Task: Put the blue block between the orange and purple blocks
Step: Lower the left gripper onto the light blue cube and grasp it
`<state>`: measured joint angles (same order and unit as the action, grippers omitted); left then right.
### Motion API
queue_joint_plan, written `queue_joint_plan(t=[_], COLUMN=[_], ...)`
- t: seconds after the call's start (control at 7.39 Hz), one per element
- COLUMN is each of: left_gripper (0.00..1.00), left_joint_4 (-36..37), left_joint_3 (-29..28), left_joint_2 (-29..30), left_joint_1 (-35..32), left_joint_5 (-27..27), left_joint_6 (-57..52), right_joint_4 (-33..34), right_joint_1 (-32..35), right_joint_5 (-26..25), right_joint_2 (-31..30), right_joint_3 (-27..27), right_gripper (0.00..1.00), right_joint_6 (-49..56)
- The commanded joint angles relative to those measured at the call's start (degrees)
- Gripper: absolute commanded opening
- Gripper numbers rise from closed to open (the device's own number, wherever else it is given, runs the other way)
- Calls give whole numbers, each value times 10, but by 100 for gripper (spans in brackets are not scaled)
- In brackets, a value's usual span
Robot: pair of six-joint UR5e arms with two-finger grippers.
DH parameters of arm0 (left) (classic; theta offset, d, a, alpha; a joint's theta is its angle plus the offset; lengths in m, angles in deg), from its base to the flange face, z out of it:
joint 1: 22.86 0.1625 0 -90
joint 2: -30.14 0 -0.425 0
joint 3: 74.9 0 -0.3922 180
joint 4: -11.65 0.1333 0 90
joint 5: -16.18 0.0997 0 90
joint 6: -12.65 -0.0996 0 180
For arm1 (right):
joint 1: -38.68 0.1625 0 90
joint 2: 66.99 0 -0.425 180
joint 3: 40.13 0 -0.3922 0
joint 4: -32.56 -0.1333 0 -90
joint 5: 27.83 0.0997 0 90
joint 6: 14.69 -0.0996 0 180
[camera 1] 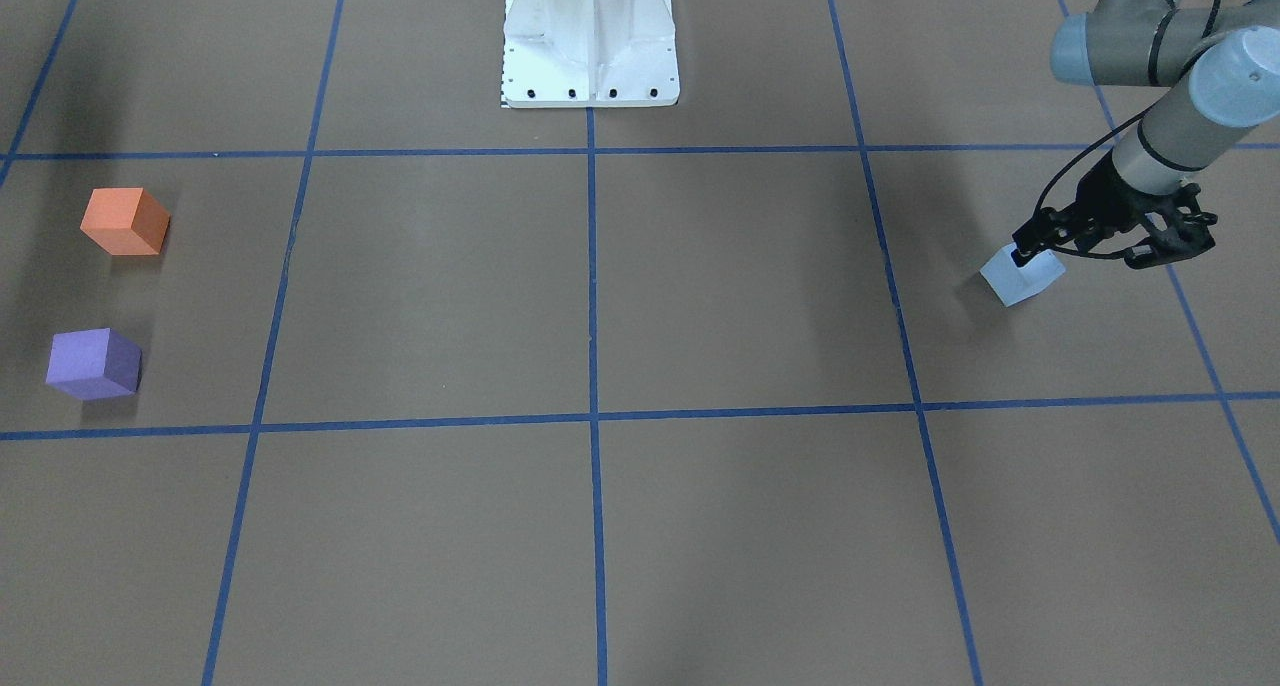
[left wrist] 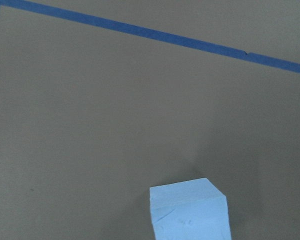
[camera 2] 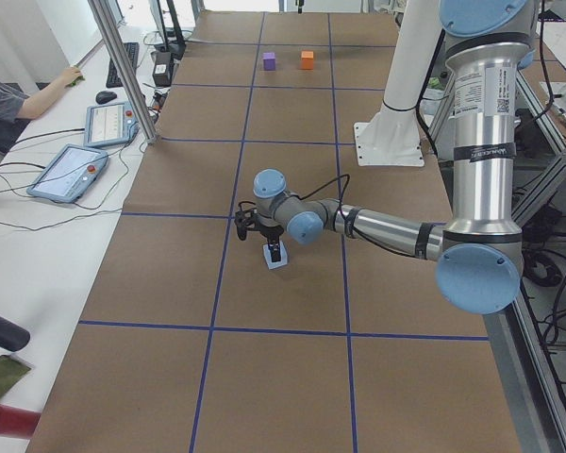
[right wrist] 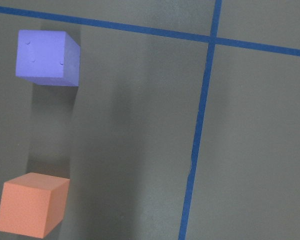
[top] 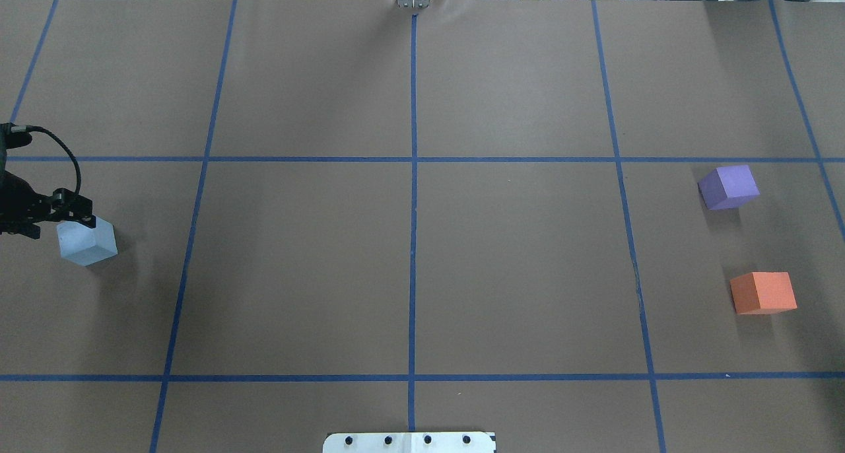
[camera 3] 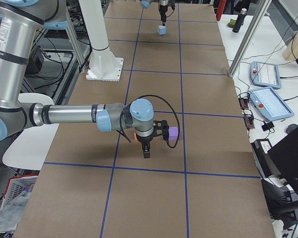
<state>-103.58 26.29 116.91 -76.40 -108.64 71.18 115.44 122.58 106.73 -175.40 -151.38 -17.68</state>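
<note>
left gripper (camera 1: 1030,254): pointing down onto blue block (camera 1: 1028,281), one fingertip showing at its top edge; clamping or only straddling, cannot tell.
blue block: sitting right under left gripper, touching table (camera 1: 700,296) or barely off it; peeking in at bottom edge of left wrist view.
right gripper (camera 3: 146,150): hanging high just beside purple block (camera 3: 173,132); showing in side view only, so open or closed, cannot tell.
orange block (camera 1: 125,222) / purple block: lying near each other, not touching; well apart from left gripper, at far end of table; both showing under right wrist camera, off to one side.
step (judged): reaching for blue block; carrying not yet begun.
risk, grip: fingertip appearing to land near an edge rather than centre; lifting on such a pinch likely twisting or dropping blue block.
risk, reach: slot lying far across from left gripper; probably calling for hand-over or mid-table set-down, each inviting a slip.
risk, crowding: right gripper hovering by slot; risking collision or nudging purple block.
risk, fit: slot looking snug; placing off-line risking shoving a neighbour.
</note>
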Motion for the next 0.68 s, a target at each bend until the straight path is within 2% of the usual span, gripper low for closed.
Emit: queue_joint_plan(t=[0.0, 0.41, 0.54], left_gripper=[100, 100, 96], left_joint_4=[-1, 0, -8], left_joint_3=[-11, -27, -40], left_joint_2=[10, 6, 9], left_joint_1=[34, 37, 42], left_joint_5=[33, 34, 34], left_joint_6=[17, 13, 13], right_joint_4=[0, 0, 0], right_joint_1=[0, 0, 0], right_joint_5=[0, 0, 0], right_joint_2=[0, 0, 0], right_joint_3=[0, 0, 0], right_gripper=[100, 100, 100], right_joint_6=[0, 0, 0])
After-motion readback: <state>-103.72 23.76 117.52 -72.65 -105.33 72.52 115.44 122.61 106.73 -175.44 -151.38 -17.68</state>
